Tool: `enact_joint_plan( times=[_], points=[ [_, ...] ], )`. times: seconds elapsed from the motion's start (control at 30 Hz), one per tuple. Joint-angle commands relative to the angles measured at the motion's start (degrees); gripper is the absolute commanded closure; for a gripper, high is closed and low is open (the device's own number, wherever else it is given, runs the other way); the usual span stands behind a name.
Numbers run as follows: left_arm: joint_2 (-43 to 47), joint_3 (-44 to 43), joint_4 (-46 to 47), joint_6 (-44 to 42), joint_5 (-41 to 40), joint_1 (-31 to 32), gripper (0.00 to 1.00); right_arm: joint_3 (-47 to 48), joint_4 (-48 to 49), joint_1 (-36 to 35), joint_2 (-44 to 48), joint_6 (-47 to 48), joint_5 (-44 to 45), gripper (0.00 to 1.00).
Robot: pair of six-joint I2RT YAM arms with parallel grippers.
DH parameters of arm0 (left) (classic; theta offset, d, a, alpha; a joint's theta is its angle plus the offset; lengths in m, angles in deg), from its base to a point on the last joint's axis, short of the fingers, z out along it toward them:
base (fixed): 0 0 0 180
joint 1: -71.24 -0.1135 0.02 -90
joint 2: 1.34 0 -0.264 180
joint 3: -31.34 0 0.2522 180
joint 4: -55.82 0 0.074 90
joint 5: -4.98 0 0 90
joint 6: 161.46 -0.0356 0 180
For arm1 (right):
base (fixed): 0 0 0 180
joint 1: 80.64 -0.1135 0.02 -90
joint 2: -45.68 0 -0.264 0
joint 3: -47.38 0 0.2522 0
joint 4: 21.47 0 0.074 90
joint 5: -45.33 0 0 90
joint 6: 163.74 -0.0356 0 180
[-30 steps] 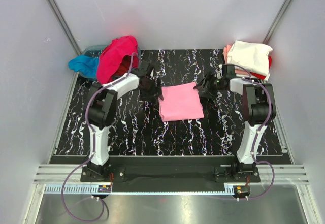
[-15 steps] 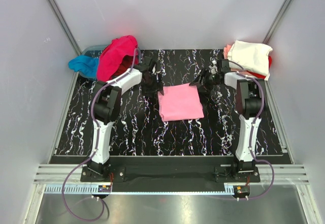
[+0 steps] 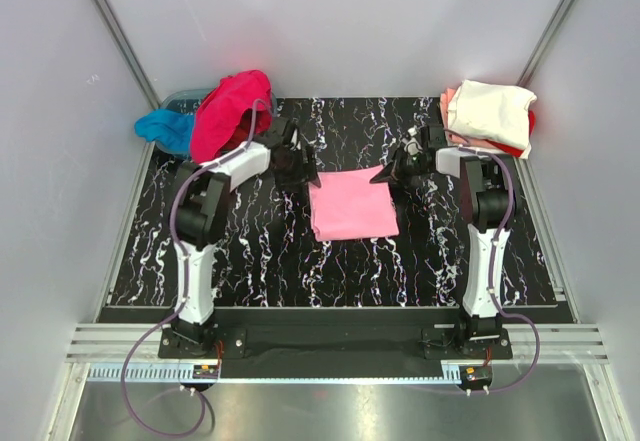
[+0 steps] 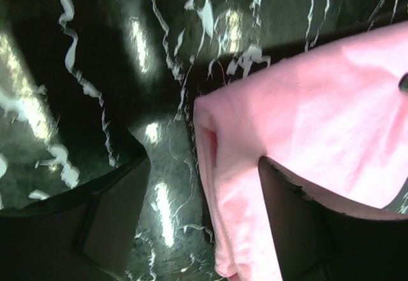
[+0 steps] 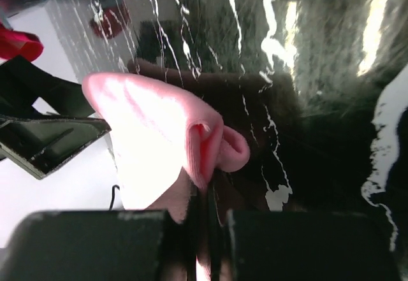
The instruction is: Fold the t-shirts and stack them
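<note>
Top external view: at the far left corner of the table (image 3: 260,251), a bright blue t-shirt (image 3: 165,128) and a hot pink t-shirt (image 3: 228,109) lie bunched over a grey-blue basin (image 3: 185,93). The left claw (image 3: 300,173) has moved in to the far left corner of the folded light pink t-shirt (image 3: 350,206), which lies flat mid-table. This claw is released, its fingers (image 4: 108,217) straddling the cloth edge without gripping. The right claw (image 3: 388,174), spread wide a second ago, has just clenched on the shirt's far right corner. The right wrist view shows a fold of pink cloth pinched there. This likely means the right claw alone will drag the shirt toward the stack while the left claw backs away. At the far right sits the stack: a cream white t-shirt (image 3: 492,111) on top, with salmon (image 3: 446,99) and red (image 3: 528,126) edges beneath. Count: seven shirts (counting a dark red one in the basin), two claws, one basin.
</note>
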Motion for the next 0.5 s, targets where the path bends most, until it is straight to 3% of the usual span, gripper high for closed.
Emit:
enact_joint_plan(
  times=[0.0,0.1,0.23,0.33,0.47],
  points=[
    [6.29,13.32,7.09,-2.03,-4.52,-0.80,0.18,-3.28,5.42,-0.68,3.74,-1.33,-3.68,1.00],
    [17.46,23.00,10.54,-1.24,-7.41,-0.71,0.11,-0.32,-1.40,-0.50,6.55,1.11,0.08,1.00],
    [30.98,37.17,18.00,1.65,-8.66,-0.80,0.11,8.03,-13.89,0.46,10.23,6.65,9.47,1.00],
    [35.75,47.99,28.81,4.03,-6.46,-0.71,0.11,15.06,-21.37,1.17,11.21,10.07,14.48,1.00],
    [39.02,51.43,34.88,3.33,-6.81,-0.53,0.11,24.46,-29.19,2.74,11.04,13.08,19.25,1.00]
  ],
)
